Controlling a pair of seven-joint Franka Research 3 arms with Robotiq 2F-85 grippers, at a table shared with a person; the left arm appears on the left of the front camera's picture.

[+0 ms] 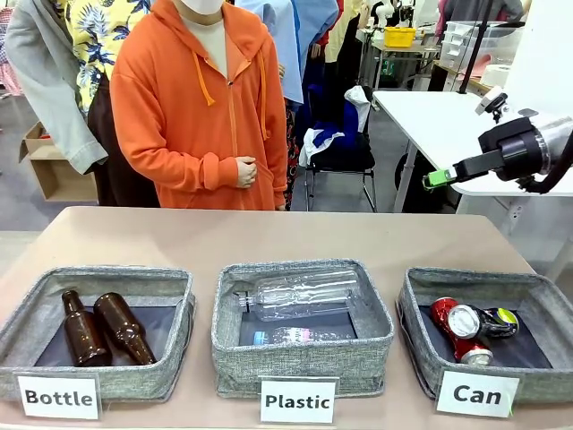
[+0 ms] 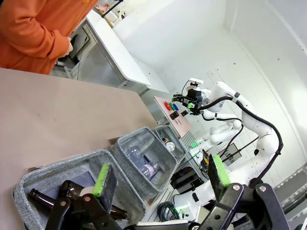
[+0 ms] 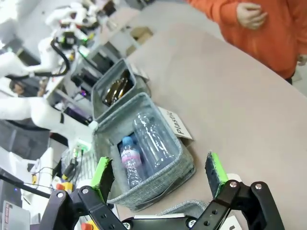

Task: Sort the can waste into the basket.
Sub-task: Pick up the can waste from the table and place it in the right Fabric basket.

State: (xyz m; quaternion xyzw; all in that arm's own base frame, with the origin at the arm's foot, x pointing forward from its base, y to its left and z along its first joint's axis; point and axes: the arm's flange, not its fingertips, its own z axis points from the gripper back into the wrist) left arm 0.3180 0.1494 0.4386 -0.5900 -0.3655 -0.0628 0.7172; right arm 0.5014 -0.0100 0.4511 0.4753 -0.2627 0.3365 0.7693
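Cans lie together inside the Can basket [image 1: 421, 309] at the front view's right: the red can [image 1: 455, 330] beside the black can [image 1: 500, 322], apparently touching. The right gripper [image 1: 436, 178] hangs high above that basket, holding nothing. From the left wrist, the left gripper [image 2: 160, 176] stands spread and empty over the Bottle bin [image 2: 45, 175]. From the right wrist, green pads [image 3: 217, 168] sit apart above the Plastic bin [image 3: 160, 179].

Grey woven bins [image 1: 488, 358], white cards [image 1: 473, 393] with black print. Cans: red [image 1: 445, 314] and black [image 1: 501, 322]. Brown bottles [image 1: 123, 328], clear plastic ones [image 1: 300, 291]. Orange hoodie [image 1: 197, 107]. Tan table [image 1: 269, 237]. Green gripper pads [image 3: 218, 167].
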